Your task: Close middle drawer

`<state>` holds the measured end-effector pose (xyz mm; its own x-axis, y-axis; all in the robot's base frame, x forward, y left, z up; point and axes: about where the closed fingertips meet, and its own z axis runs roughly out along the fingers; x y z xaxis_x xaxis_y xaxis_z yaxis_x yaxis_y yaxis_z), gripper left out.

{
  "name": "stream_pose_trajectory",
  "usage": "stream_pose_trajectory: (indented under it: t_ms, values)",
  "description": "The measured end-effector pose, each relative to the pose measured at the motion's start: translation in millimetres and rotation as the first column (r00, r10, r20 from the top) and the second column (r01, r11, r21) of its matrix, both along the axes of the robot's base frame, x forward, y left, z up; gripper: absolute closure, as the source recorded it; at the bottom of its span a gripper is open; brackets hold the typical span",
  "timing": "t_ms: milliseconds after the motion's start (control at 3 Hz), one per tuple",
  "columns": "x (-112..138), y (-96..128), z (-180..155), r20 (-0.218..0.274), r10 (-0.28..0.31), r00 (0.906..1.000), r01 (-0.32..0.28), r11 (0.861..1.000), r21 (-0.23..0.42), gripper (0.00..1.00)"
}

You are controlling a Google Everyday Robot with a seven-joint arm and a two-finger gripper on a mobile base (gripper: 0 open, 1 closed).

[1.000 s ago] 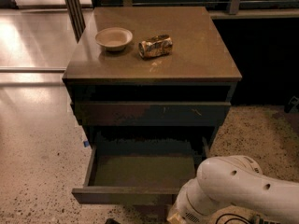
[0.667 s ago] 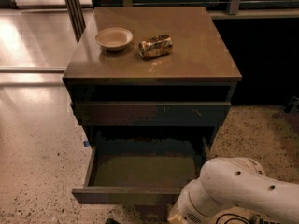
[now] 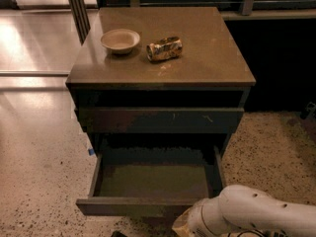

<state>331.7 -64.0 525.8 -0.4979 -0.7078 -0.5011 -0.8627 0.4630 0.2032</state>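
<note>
The middle drawer (image 3: 153, 180) is pulled far out of the dark cabinet (image 3: 163, 78). Its dull olive-grey floor is bare and its plain front (image 3: 133, 207) faces me near the bottom of the view. Above it is a drawer front with pale scratch marks (image 3: 163, 120), which stands nearly flush. My white arm (image 3: 252, 214) fills the bottom right corner, just in front of the right end of the open drawer's front. The gripper shows at the bottom edge of the view, just left of the arm.
On the cabinet top sit a small pale bowl (image 3: 120, 40) and a crushed can (image 3: 164, 49) lying on its side. Speckled floor (image 3: 44, 181) lies left and right of the cabinet. A dark wall and rail (image 3: 276, 43) run behind on the right.
My white arm has dropped a little lower in the view. The drawer, bowl and can have not moved.
</note>
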Motion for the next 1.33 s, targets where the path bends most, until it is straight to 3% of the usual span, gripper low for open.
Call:
stream_pose_trajectory:
  t_ms: [667, 1000, 1333]
  values:
    - [5.9, 3.3, -8.0, 0.011, -0.025, 0.9996, 0.025, 1.0, 0.016, 1.0]
    - [33.6, 32.5, -59.7, 0.061, -0.026, 0.9978, 0.026, 1.0, -0.003, 1.0]
    - [33.6, 32.5, -59.7, 0.061, -0.026, 0.9978, 0.026, 1.0, -0.003, 1.0]
